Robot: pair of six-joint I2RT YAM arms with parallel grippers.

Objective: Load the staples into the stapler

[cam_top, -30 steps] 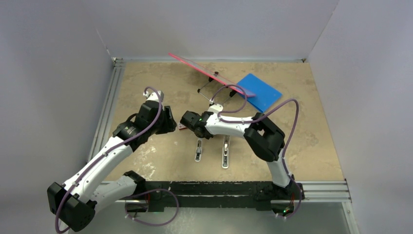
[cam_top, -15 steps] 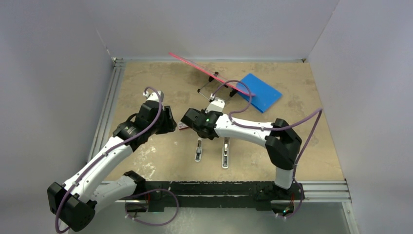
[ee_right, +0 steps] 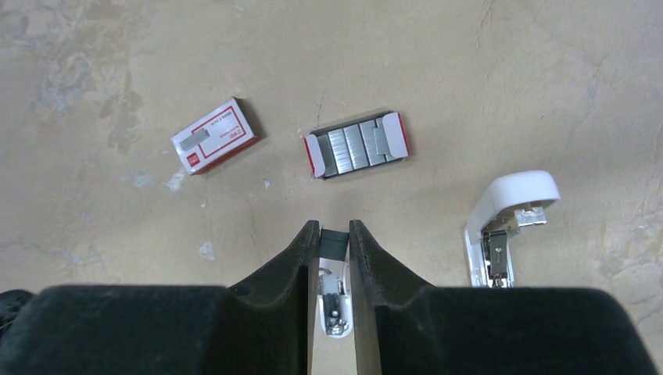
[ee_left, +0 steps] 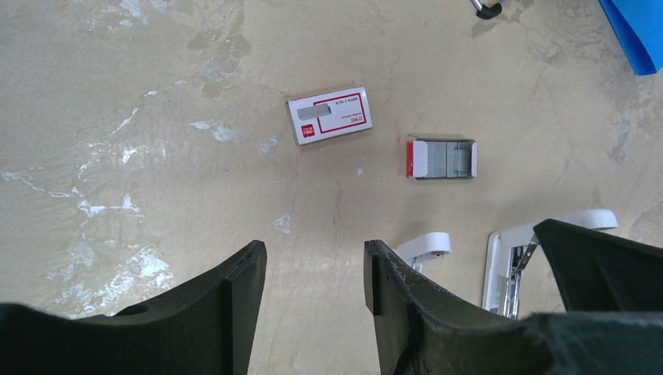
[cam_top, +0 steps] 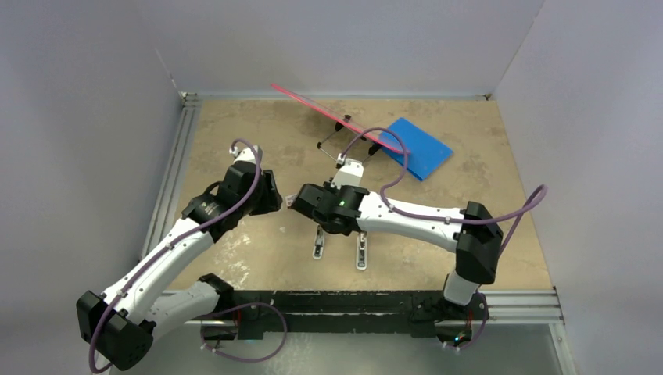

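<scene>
In the right wrist view, my right gripper point(ee_right: 335, 226) is shut on a small dark grey strip of staples point(ee_right: 335, 243). It hangs just above the open white stapler point(ee_right: 335, 303). A second open white stapler point(ee_right: 507, 225) lies to the right. The red-and-white tray point(ee_right: 357, 145) ahead holds more grey staples, and its box sleeve point(ee_right: 215, 136) lies to its left. My left gripper point(ee_left: 313, 262) stands open with nothing in it, short of the sleeve point(ee_left: 329, 115) and tray point(ee_left: 442, 158). In the top view, the right gripper point(cam_top: 309, 209) is over the left stapler point(cam_top: 318, 242).
A blue flat pad point(cam_top: 418, 147) and a clear sheet with a pink edge on a wire stand point(cam_top: 332, 116) sit at the back. The second stapler point(cam_top: 362, 247) lies beside the first. Aluminium rails point(cam_top: 168, 187) line the left and near edges of the table.
The right arm has stretched out, its elbow swinging right. Its gripper has come up and nearer with the staples, over the left stapler. The left arm has not moved.
</scene>
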